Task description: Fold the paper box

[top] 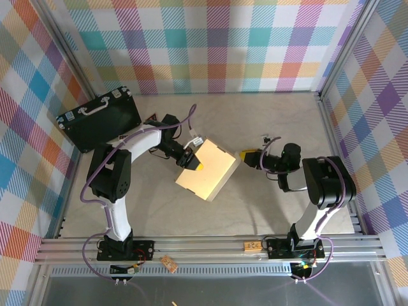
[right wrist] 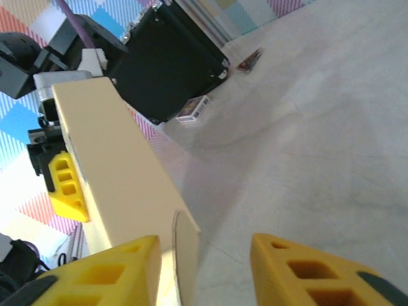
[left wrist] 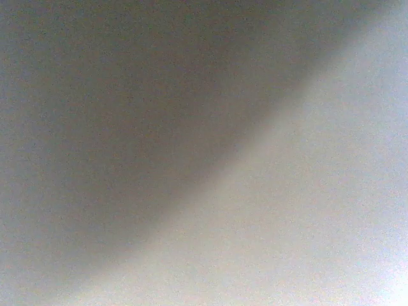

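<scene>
Gripper count two, one black case [top: 102, 121] shut at far left, left gripper [top: 193, 162] pinching the single paper box [top: 209, 173] at centre, folded, contents unseen, right gripper [top: 247, 155] jaws narrowly apart, straddling its right corner, seemingly not clamped

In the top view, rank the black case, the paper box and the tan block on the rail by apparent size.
Largest: black case, narrowly.
Then paper box, tilted, so that order is unsure.
Smallest by far: tan block.
</scene>
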